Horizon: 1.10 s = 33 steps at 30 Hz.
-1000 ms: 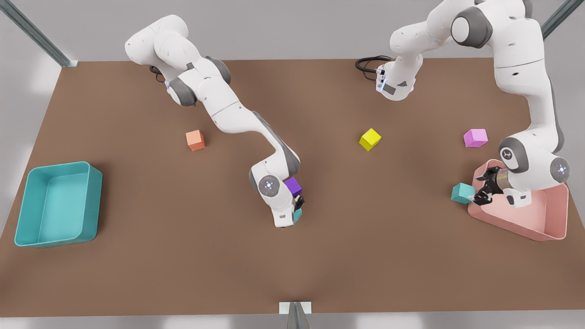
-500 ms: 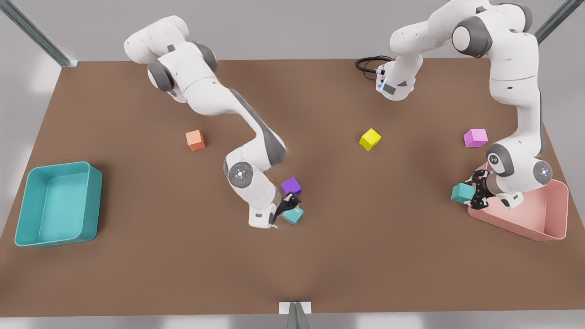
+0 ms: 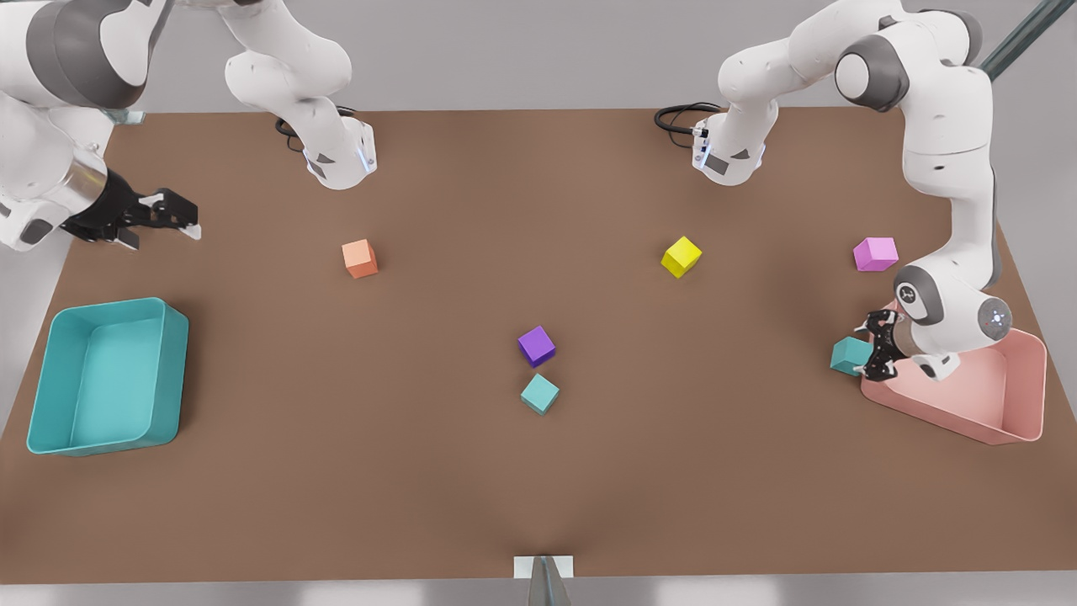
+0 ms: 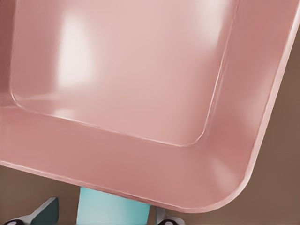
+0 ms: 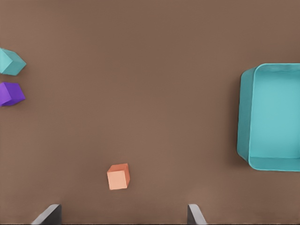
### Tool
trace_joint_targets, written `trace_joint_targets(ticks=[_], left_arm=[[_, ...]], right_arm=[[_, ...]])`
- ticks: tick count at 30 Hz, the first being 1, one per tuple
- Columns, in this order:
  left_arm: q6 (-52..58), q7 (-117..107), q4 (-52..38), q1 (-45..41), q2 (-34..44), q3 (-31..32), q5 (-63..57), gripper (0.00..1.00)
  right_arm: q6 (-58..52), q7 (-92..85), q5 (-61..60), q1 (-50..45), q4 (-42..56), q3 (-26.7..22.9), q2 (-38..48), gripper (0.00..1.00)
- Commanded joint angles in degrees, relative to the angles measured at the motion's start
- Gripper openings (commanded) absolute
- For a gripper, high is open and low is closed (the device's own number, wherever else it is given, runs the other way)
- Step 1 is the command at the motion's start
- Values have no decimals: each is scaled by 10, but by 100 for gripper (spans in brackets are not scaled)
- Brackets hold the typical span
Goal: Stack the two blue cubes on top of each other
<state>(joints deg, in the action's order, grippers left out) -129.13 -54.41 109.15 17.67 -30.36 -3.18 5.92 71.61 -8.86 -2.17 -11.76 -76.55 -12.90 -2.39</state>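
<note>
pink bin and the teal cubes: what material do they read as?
Pink bin: looks like glossy moulded plastic, given the broad soft highlights and rounded rim. It's a simulator render, so that is a guess.
Teal cubes: flat, uniform colour, crisp edges, no glare; matte plastic or painted wood, hard to say. The left claw sits at the second one, beside the bin.

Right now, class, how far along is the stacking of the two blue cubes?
Nothing is stacked yet. One blue cube lies free mid-table beside the purple cube. The left gripper has its jaws around the other blue cube by the pink tray. The right gripper waits, open. Lifting and stacking remain.
</note>
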Motion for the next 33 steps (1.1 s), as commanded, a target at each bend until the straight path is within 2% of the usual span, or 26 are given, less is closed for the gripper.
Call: trace_joint_targets(ticks=[1,4,12,13,14,15,16,17,20,22,24,26,27,28,29,31,32,33], left_arm=[[1,-12,0,1,-3,-2,-1,100],[0,-11,0,1,-11,-2,-1,100],[-14,-6,0,0,-27,-2,-1,97],[-20,-6,0,0,-29,-2,-1,88],[-23,-6,0,0,-29,-2,-1,84],[-23,-7,0,-1,-29,-2,0,68],[-23,-8,0,-2,-29,-2,0,57],[-23,-10,0,-3,-29,-2,0,51],[-15,-31,1,-11,-16,-1,0,46],[58,-73,1,-42,32,1,1,46],[177,-90,-6,-137,124,8,0,46],[260,-90,-79,-242,132,19,-1,46],[283,-96,-127,-257,123,66,-1,46],[286,-111,-177,-285,92,78,-2,47],[286,-133,-234,-350,44,78,-4,47],[284,-193,-379,-435,-79,77,-5,48],[274,-211,-426,-453,-118,77,-4,48],[215,-235,-434,-482,-138,76,-4,48]], right_arm=[[-9,109,28,25,-24,13,-1,100],[-9,109,28,33,-17,16,-44,100],[-10,104,26,40,-19,16,-47,100],[-9,104,26,41,-19,16,-47,100],[-9,104,26,41,-19,16,-47,100],[-9,104,26,41,-19,16,-47,100],[-9,104,26,41,-20,16,-47,100],[-9,104,25,41,-21,16,-47,100],[-9,104,25,41,-21,16,-47,100],[-9,103,24,41,-22,16,-47,100],[-9,103,23,41,-23,16,-48,100],[-9,103,23,41,-23,16,-49,100],[-9,103,23,41,-23,16,-50,100],[-9,103,23,41,-23,16,-50,100],[-9,103,23,41,-23,16,-50,100],[-8,103,25,41,-22,16,-49,100],[-8,103,25,41,-22,16,-49,100],[-8,103,25,41,-22,16,-49,100]])
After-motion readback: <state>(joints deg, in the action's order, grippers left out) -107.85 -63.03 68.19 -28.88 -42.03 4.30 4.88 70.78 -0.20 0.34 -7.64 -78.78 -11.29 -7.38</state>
